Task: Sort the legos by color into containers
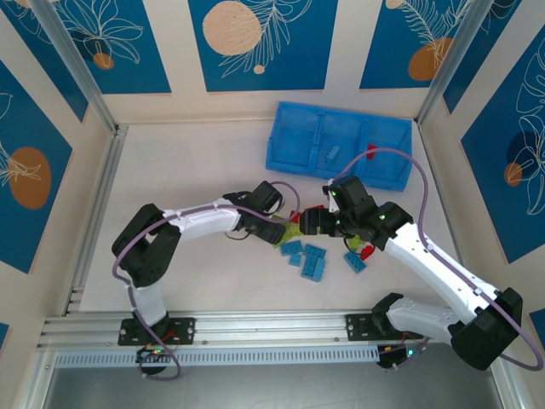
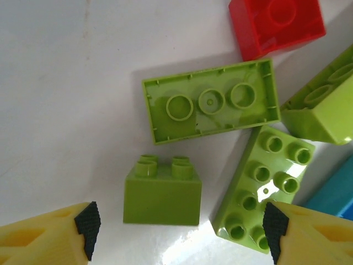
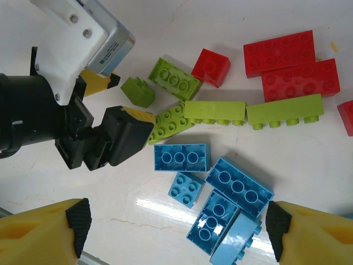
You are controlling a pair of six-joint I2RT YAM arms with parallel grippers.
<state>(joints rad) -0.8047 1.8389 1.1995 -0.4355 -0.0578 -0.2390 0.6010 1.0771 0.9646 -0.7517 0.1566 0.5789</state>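
**Hazards.** The left pincer point(image 2: 181, 226) is hovering low over the green part of the legos point(image 1: 306, 256), which are lying loose on the table point(image 1: 196, 162) between the two arms, well apart from the tray point(image 1: 294, 141). A small green brick point(image 2: 161, 193) is sitting between its pads point(image 2: 88, 222). A long green brick point(image 2: 263, 190) is lying just beside it, with one end under or against the right pad; which of the two cannot be told. A closing stroke from here is likely to catch both bricks, or to land on the long one's studs, tipping it or skidding the small one aside. An upturned green brick point(image 2: 212, 102) and a red brick point(image 2: 276, 25) are crowding the far side, so any shove is likely to spread through the pile.

The two wrists are working close together over the same heap, so contact between them is a second risk. Beneath the right pincer point(image 3: 176, 223) the blue bricks point(image 3: 231, 193) are touching and partly overlapping, which is inviting a double pick.

**Pincers.** Both are standing wide, released and gripping nothing.

**Tray.** One blue brick point(image 1: 330, 154) is lying in the middle compartment and a red piece point(image 1: 371, 152) in the compartment to its right in the top view.
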